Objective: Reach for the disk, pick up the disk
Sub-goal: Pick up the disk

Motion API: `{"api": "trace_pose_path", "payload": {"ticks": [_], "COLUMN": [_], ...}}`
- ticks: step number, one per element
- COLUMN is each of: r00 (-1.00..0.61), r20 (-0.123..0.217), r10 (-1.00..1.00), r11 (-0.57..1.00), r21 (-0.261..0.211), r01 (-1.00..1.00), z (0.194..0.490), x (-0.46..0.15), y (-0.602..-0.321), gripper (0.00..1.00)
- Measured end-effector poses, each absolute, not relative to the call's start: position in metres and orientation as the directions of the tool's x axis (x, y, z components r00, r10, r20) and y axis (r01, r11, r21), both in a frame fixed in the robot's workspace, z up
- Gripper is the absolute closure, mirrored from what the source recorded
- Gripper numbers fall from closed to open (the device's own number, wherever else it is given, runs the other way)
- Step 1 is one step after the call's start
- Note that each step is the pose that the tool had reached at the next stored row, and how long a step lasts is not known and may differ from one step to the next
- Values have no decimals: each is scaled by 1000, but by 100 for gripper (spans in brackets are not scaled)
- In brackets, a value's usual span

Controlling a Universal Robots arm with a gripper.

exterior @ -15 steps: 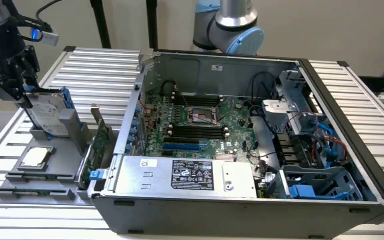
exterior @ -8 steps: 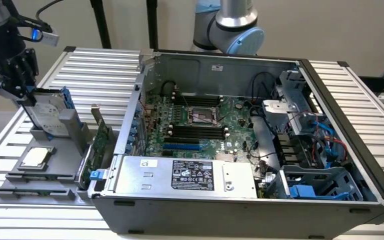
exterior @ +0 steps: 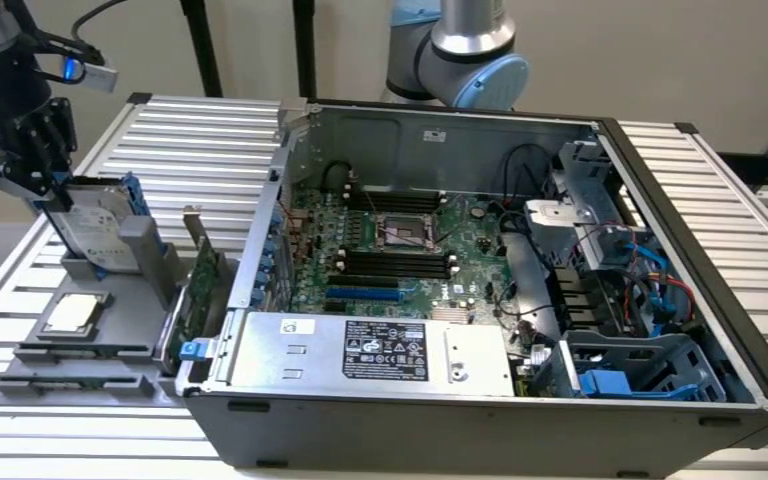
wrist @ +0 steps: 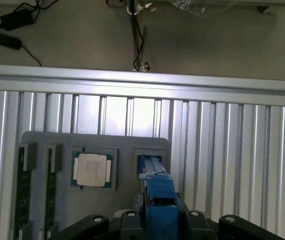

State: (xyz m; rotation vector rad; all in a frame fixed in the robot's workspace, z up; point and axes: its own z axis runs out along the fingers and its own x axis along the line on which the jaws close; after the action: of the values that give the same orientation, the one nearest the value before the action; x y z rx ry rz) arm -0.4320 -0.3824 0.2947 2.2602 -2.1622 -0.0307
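Disk (exterior: 93,225): one, silver-grey with a white label, clipped in blue plastic, up on edge and leaning a touch in the end slot of the tray, at the exterior view's left.
Memory sticks (wrist: 22,192): two, green, on edge, side by side in the slots at the tray's other end.
Tray (wrist: 57,139): one, grey, flat on the table just beside the case.
Silver box (exterior: 291,345): one, black label up, along the near edge inside the case.
Chip (exterior: 71,312): one, square and silver, flat in its pocket between sticks and Disk.
Green card (exterior: 205,285): one, upright between tray and case wall.
Claw (exterior: 51,190): one, black, down over the Disk's top edge. Jaws about half closed, snug on both sides of the blue plastic, gripping it. Not lifted, seated in the slot.
Case (exterior: 491,435): one, lid off.
Motherboard (exterior: 478,225): one, green, with one socket mid-board.
Arm joint (exterior: 471,55): one, silver and blue, beyond the case's far wall.
Table (exterior: 744,190): one, ribbed aluminium.
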Motion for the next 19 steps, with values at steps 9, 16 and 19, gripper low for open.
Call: {"api": "trace_pose_path", "payload": {"ticks": [9,16,19], "r00": [44,42,42], "r20": [-5,-5,-5], "r10": [-999,-999,-999], "r11": [-44,-42,-42], "r21": [23,23,23], "r01": [-999,-999,-999], "z": [295,295,295], "x": [-432,-432,-432], "y": [-382,-382,-382], "gripper": [67,67,67]}}
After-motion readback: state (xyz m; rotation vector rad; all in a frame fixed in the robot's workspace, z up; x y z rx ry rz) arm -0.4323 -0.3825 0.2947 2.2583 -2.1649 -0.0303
